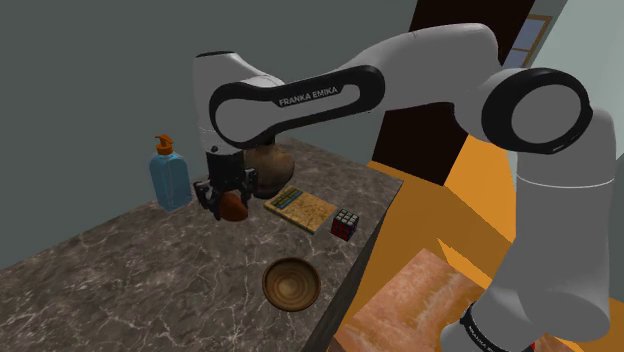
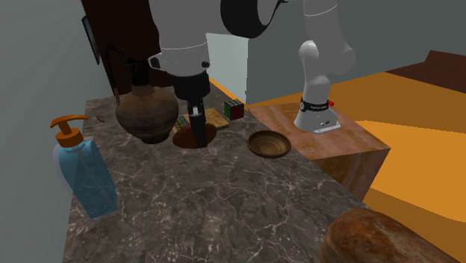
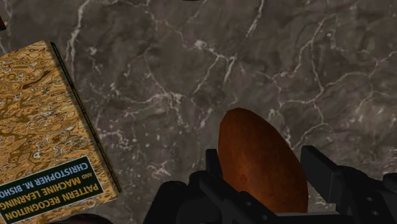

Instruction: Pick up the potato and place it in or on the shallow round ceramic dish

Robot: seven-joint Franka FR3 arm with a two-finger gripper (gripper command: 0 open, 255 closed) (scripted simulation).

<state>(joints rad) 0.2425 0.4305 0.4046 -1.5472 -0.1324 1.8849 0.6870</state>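
Observation:
The potato (image 3: 261, 162) is a reddish-brown oval clasped between my two black fingers. My gripper (image 1: 228, 205) is shut on the potato (image 1: 237, 207) and points down, low over the dark marble counter (image 1: 130, 270). Whether the potato touches the counter I cannot tell. The shallow round dish (image 1: 291, 283) is brown with ringed grain. It stands empty near the counter's front edge, apart from the gripper toward the stand. In the second exterior view the gripper (image 2: 199, 137) holds the potato (image 2: 185, 139) left of the dish (image 2: 269, 143).
A brown round jug (image 2: 147, 112) stands close behind the gripper. A yellow-patterned book (image 1: 301, 208) and a puzzle cube (image 1: 346, 224) lie beside it. A blue soap dispenser (image 1: 169, 175) stands further along the counter. An orange floor lies beyond the counter edge.

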